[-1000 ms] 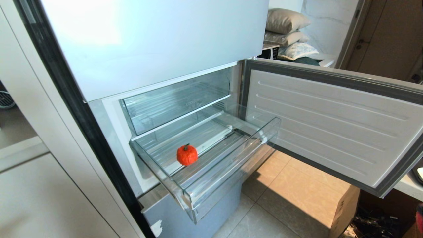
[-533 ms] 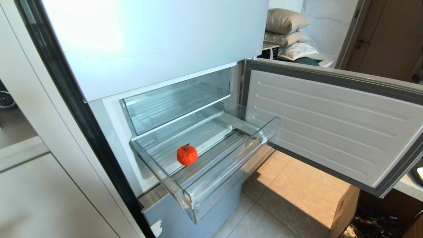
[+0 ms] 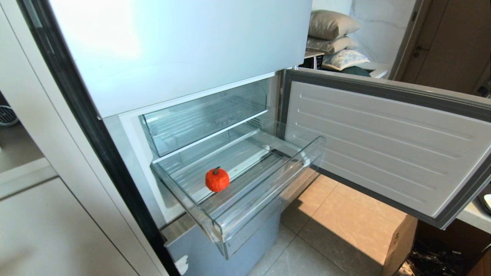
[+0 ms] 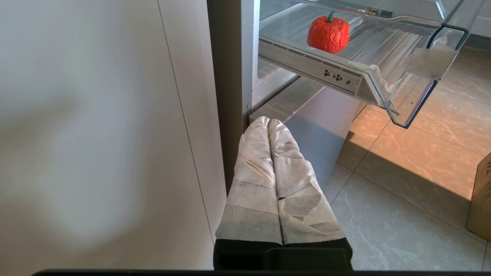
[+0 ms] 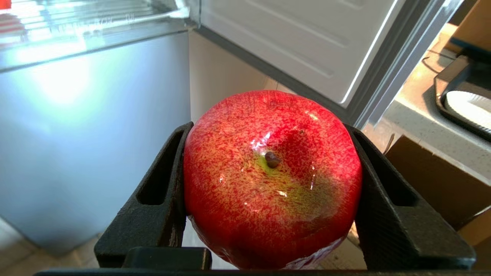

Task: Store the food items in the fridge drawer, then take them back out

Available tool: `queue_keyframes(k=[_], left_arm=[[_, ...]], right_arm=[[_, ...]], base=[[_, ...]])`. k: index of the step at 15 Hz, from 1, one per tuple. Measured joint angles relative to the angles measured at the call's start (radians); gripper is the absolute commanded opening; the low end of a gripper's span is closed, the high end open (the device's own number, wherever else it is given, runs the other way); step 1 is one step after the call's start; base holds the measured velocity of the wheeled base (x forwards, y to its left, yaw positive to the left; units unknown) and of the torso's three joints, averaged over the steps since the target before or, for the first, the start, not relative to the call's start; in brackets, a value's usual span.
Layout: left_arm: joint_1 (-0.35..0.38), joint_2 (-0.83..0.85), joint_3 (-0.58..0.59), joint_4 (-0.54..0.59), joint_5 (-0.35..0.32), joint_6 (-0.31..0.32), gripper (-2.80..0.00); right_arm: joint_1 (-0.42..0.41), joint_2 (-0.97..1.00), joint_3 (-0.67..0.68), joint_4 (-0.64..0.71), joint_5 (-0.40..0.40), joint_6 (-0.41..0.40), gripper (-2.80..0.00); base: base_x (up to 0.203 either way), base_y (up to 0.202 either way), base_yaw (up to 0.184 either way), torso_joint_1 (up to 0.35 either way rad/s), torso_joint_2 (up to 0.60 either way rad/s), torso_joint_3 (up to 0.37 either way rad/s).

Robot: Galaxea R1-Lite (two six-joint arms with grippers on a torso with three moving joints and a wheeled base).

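I used the fridge drawer (image 3: pixel 245 199) as my reference point. It stood pulled out from the open lower compartment, its ribbed clear floor exposed from above, which I judged left it ready to receive or give up fruit without further handling. White tape marked one front corner of the drawer, seen in the left wrist view.

The fuzzy orange-red fruit (image 3: pixel 217 179) rested on the drawer floor, about midway from front to back and towards its left end. Its dark green stem pointed up, so I judged it stable on the ribs.

The right end effector (image 5: pixel 272 180) was not in the head view. In its wrist view, both black fingers (image 5: pixel 159 199) pressed against opposite sides of the glossy red apple (image 5: pixel 272 180), pinching it across its widest part with the stem hollow facing the camera. I judged this grip chosen to keep the round, slick skin from rolling out. The apple was held below and outside the drawer, beside the fridge's lower front panel (image 5: pixel 88 126), with the open fridge door (image 5: pixel 299 38) beyond it.

The left end effector (image 4: pixel 268 122) was parked low, beneath the drawer's left end, its cloth-wrapped fingers (image 4: pixel 253 172) pressed together and holding nothing.

I could not tell whether the apple was going in or coming out.
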Motion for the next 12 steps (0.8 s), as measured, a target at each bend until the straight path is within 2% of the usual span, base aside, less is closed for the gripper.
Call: queue_keyframes(k=[7,12], left_arm=[[0.0,0.0,0.0,-0.001,0.0,0.0,-2.8],[0.0,0.0,0.0,-0.001,0.0,0.0,-2.8]], right_arm=[[0.0,-0.026,0.001,0.002,-0.001,0.008,-2.8],[0.0,-0.026,0.001,0.002,-0.001,0.008,-2.8]], base=[[0.0,0.0,0.0,0.0,0.0,0.0],[0.005,-0.006,0.152,0.006,0.0,0.003]])
